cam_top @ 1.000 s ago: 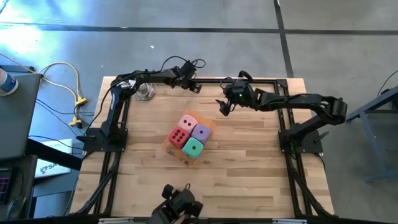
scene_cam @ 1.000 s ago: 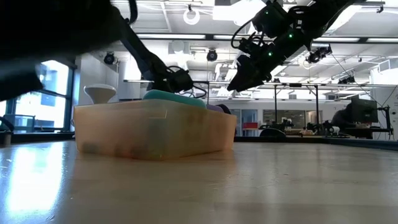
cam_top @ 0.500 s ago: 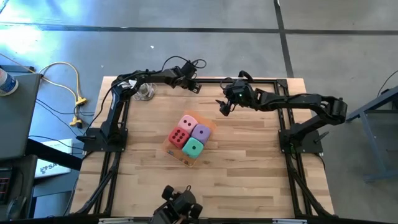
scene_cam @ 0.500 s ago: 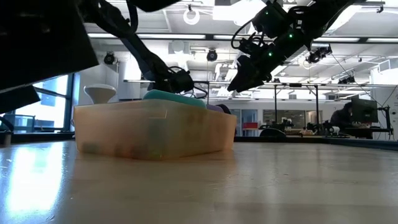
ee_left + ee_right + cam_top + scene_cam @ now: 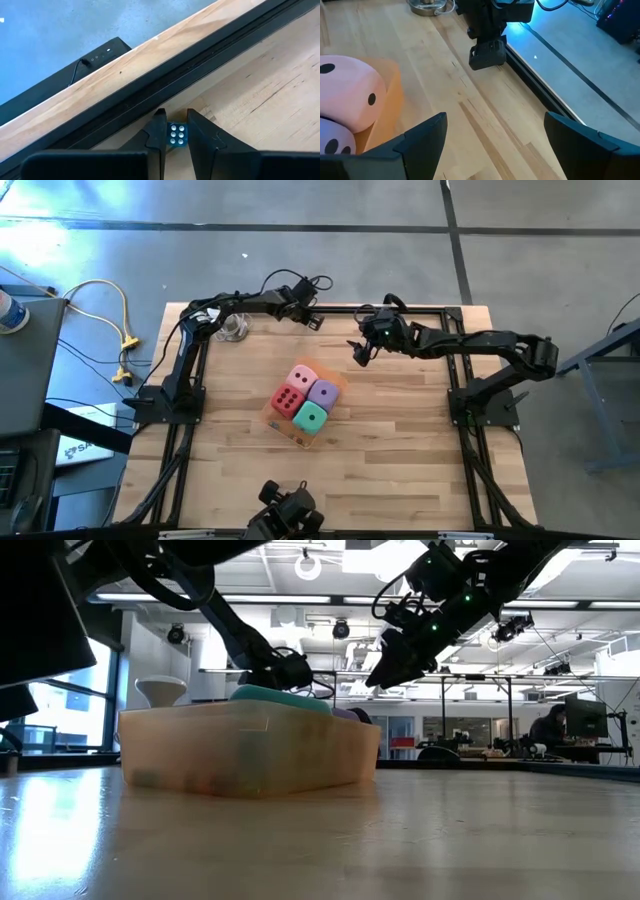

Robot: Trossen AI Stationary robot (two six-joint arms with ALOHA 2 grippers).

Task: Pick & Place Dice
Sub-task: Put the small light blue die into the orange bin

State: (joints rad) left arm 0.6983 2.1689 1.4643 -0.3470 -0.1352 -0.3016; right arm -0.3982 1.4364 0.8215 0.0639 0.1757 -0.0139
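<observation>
Four big soft dice sit in the orange tray (image 5: 275,425) at mid-table: pink (image 5: 302,376), red (image 5: 288,398), purple (image 5: 323,392) and teal (image 5: 311,417). My left gripper (image 5: 313,321) is at the table's far edge. In its wrist view, my left gripper (image 5: 176,117) is shut on a small blue die (image 5: 177,135) with white pips. My right gripper (image 5: 358,352) hangs open above the table, to the right of the left gripper and beyond the tray, with nothing between its fingers. My left gripper pinches the small blue die by two opposite sides (image 5: 170,136) between its two fingers. The fingers slant down toward the far edge. The die's pipped face looks up at the wrist camera, close beside the black rail; whether it is clear of the wood I cannot tell.
A black frame rail (image 5: 420,308) runs along the table's far edge, right behind the left gripper. A metal bowl (image 5: 235,328) stands at the far left. A dark device (image 5: 290,520) sits at the near edge. Bare wood lies right of the tray.
Both arms stay where they were in the high view. In the low view, a dark shape close to the camera has drawn off toward the picture's left, uncovering more of the left arm.
</observation>
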